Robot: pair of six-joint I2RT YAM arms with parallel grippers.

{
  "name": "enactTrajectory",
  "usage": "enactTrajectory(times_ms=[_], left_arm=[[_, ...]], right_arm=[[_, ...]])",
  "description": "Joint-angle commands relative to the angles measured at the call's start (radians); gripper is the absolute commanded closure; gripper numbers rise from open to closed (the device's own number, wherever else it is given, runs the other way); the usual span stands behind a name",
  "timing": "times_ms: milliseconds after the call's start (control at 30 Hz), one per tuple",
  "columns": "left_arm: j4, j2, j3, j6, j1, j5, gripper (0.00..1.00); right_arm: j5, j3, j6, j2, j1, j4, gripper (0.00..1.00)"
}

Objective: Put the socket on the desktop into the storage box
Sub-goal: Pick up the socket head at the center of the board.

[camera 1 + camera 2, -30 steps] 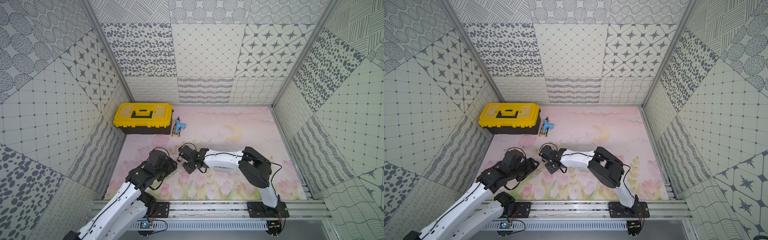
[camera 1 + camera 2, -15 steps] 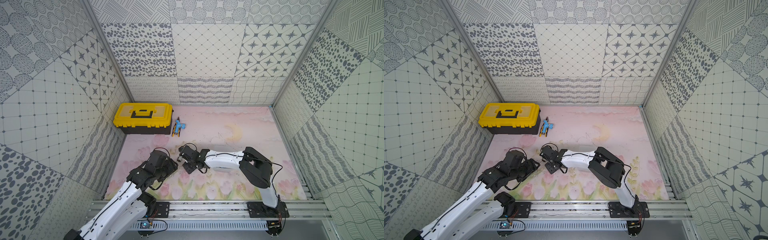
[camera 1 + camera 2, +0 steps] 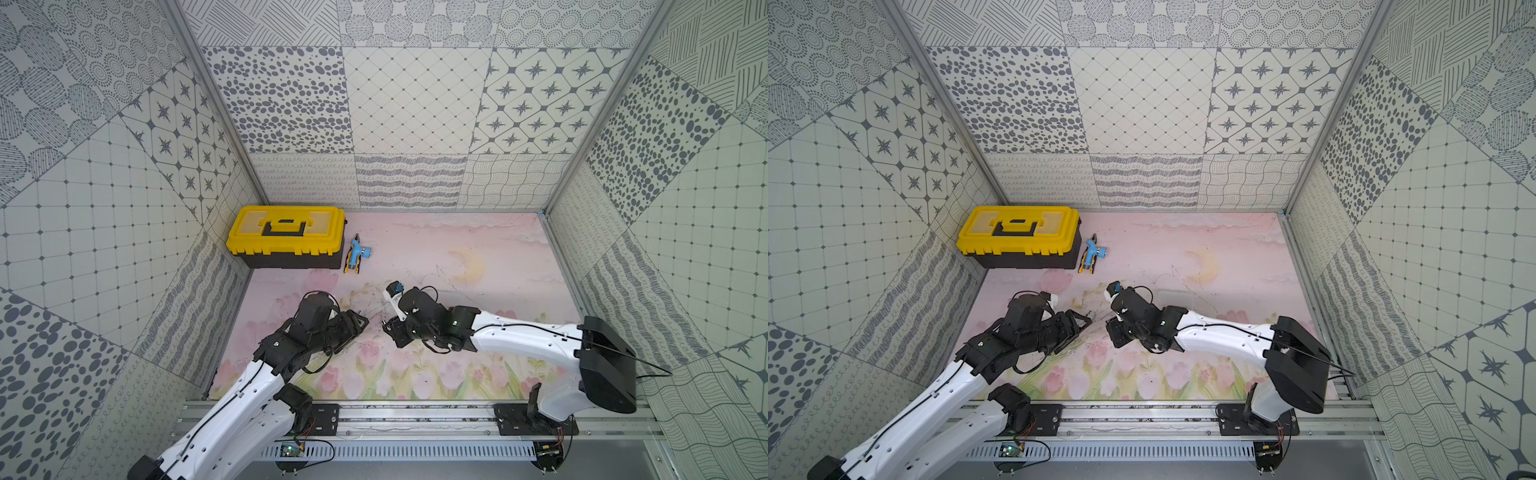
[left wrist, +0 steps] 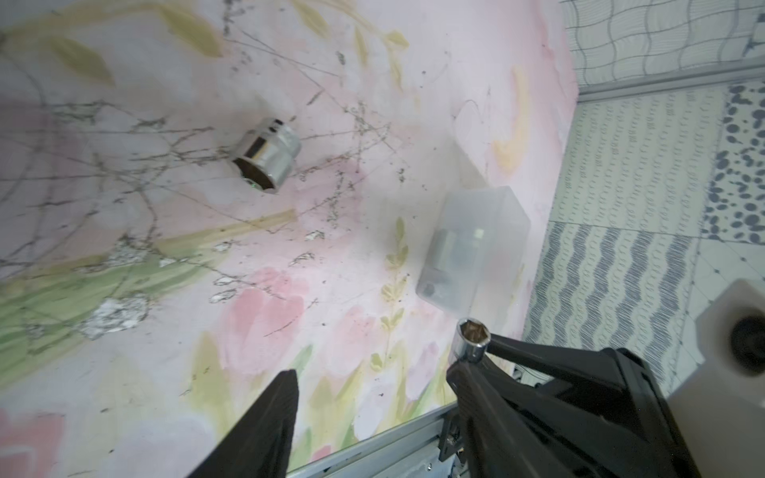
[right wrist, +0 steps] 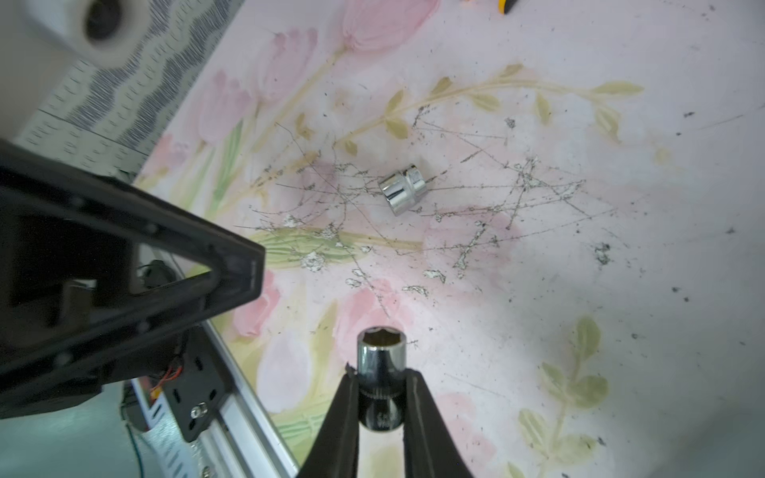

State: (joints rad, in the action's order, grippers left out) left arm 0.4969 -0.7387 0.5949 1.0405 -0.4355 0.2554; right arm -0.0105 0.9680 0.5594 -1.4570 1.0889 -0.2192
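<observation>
Chrome, slim socket (image 5: 381,360): gripped by its darker end, hex mouth pointing away from the jaws and left free; apparently lifted clear of the desktop (image 5: 579,289), a hold that would let it drop straight into the box

Right gripper (image 5: 381,374): pincer narrow, both tips pressed on the slim socket, touching nothing else

Chrome, broad socket (image 4: 267,155): lying on its side on the scuffed print, left of the desktop's middle, between the two arms; untouched, probably the next piece to collect

Left gripper (image 3: 358,323): jaws well apart, empty, moving well above the broad socket without contact while the other arm carries

Storage box (image 4: 476,248): frosted clear plastic, in the right half of the desktop, apart from both grippers; something grey shows through its wall, too blurred to name

Toolbox (image 3: 286,232), yellow lid, with a blue-handled tool (image 3: 355,257) just beside it: far left corner of the desktop, not involved
</observation>
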Motion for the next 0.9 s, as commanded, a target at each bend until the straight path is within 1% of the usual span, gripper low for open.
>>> enactTrajectory(times_ms=[0,100,233,333,433,600,667,767,867], left_arm=[[-0.277,-0.023,0.041,-0.006,-0.006,0.239,0.35],[-0.355,-0.073,0.066,0.0,-0.046,0.278,0.35],[-0.418,-0.147,0.083,0.001,-0.127,0.264,0.37],[-0.457,-0.182,0.077,0.014,-0.148,0.258,0.37],[-0.487,-0.205,0.074,0.036,-0.153,0.27,0.38],[-0.47,-0.215,0.084,0.058,-0.166,0.254,0.41],[-0.391,-0.191,0.106,0.056,-0.175,0.216,0.43],[-0.23,-0.143,0.145,0.009,-0.193,0.128,0.44],[-0.218,-0.067,0.097,0.031,-0.193,0.101,0.44]], right_arm=[[-0.061,-0.108,0.125,0.148,-0.034,0.133,1.0],[-0.088,-0.205,0.181,0.291,-0.066,0.142,1.0],[-0.097,-0.325,0.267,0.467,-0.122,0.123,1.0],[-0.089,-0.366,0.311,0.586,-0.157,0.061,1.0],[-0.084,-0.368,0.326,0.677,-0.163,0.001,1.0],[-0.075,-0.378,0.337,0.765,-0.163,-0.084,1.0],[-0.084,-0.404,0.347,0.795,-0.163,-0.086,1.0],[-0.089,-0.443,0.344,0.825,-0.165,-0.081,1.0],[-0.133,-0.436,0.323,0.787,-0.183,-0.081,1.0]])
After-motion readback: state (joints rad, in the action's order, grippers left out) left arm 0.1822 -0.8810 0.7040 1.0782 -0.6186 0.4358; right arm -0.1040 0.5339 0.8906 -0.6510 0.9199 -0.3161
